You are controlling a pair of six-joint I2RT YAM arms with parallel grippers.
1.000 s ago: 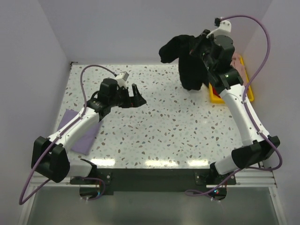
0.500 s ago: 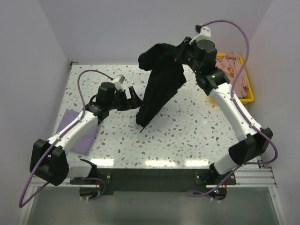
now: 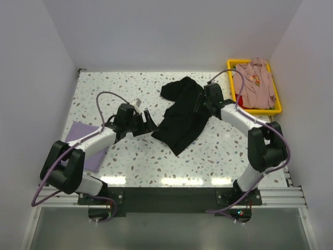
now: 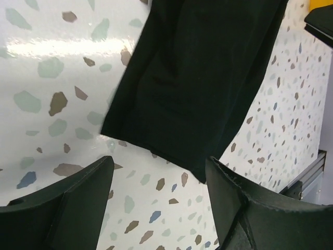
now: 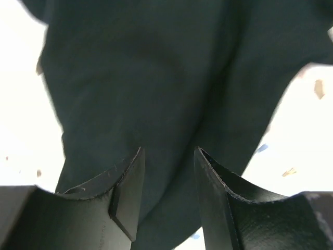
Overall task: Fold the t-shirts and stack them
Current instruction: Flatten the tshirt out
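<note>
Black tee [image 3: 182, 117] lies crumpled and unfolded on the table [image 3: 130, 83], about mid-table; it runs diagonally from a bunched end at the back to a narrower end nearer the arms.

Left gripper [image 3: 150, 119] sits low at the tee's left edge, pointing at it; the wrist view shows its 2 fingers [image 4: 83, 192] spread wide with only bare table between them; the tee's hem lies just ahead, 1 corner just beside the right-hand finger; no grip on anything.

Right gripper [image 3: 204, 101] is low at the tee's right side, over the cloth; the wrist view shows its fingers [image 5: 125, 192] parted a moderate way, with black cloth filling the view beyond them; nothing looks pinched, but the view is blurred, so cannot tell whether the tips touch the cloth.

Lavender tee [image 3: 79, 131] lies flat on the table's left side, partly under the left arm, well apart from the black tee.

Pink tee [image 3: 256, 80] is heaped in the yellow bin [image 3: 260, 110] at the back right corner, beside the right arm.
</note>
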